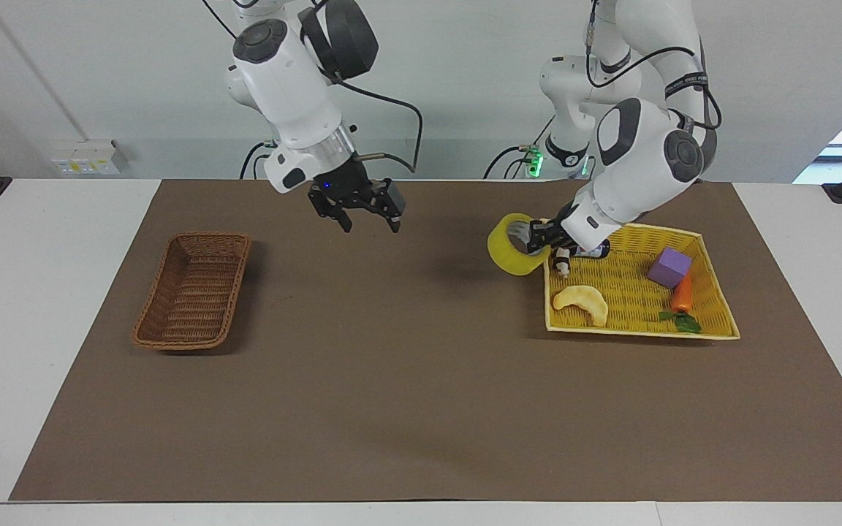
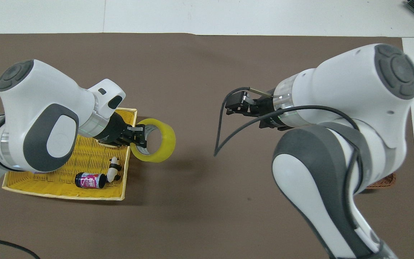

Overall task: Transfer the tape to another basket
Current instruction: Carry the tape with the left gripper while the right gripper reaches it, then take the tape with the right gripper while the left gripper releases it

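Yellow translucent tape, a wide roll with a grey-white core, is hanging in the air over the brown mat just beside the flat yellow woven tray, pinched through its wall by the left end effector, whose fingers are closed on it. The right end effector is hovering over the middle of the bench with fingers spread wide and nothing in them. Judging by this, the carry is underway; a hand-over seems next, before the dark brown wicker basket receives the roll.
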Tool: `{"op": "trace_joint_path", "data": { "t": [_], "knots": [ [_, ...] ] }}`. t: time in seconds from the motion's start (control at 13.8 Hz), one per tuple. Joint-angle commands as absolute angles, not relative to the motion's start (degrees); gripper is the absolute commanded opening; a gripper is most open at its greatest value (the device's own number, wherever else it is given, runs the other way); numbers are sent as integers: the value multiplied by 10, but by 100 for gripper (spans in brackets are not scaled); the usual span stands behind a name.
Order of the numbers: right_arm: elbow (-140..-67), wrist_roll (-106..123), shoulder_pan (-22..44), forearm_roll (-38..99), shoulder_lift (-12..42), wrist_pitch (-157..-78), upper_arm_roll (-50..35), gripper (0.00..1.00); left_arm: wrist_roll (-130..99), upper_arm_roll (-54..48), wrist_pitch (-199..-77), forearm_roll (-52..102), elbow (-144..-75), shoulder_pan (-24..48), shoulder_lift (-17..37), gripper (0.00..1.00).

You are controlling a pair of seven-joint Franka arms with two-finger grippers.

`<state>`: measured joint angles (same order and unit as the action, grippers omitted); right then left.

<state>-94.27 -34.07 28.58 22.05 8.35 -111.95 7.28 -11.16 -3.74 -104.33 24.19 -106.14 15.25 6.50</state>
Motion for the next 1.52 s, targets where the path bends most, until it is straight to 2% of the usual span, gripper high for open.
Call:
{"op": "trace_joint_path", "data": {
  "t": [0.0,0.36,0.72,1.01,1.3,1.45],
  "knots": [
    [-941,-371,309,278,116,-1175,75,100,-124,-27,-1077,284,-1076,190,49,0],
    [-957,-340,309,394,114,-1185,75,100,-125,-28,-1120,339,-1078,233,47,0],
    [-1019,-201,307,406,81,-1167,76,100,-127,-27,-1158,395,-1071,231,54,0],
    [-1025,-210,308,406,76,-1171,76,100,-128,-27,-1221,451,-1078,235,54,0],
    [-1024,-242,310,406,76,-1169,76,43,-128,-27,-1229,456,-1080,237,54,0],
    [-1024,-251,310,406,76,-1167,76,1,-128,-27,-1225,455,-1080,237,54,0]
  ]
}}
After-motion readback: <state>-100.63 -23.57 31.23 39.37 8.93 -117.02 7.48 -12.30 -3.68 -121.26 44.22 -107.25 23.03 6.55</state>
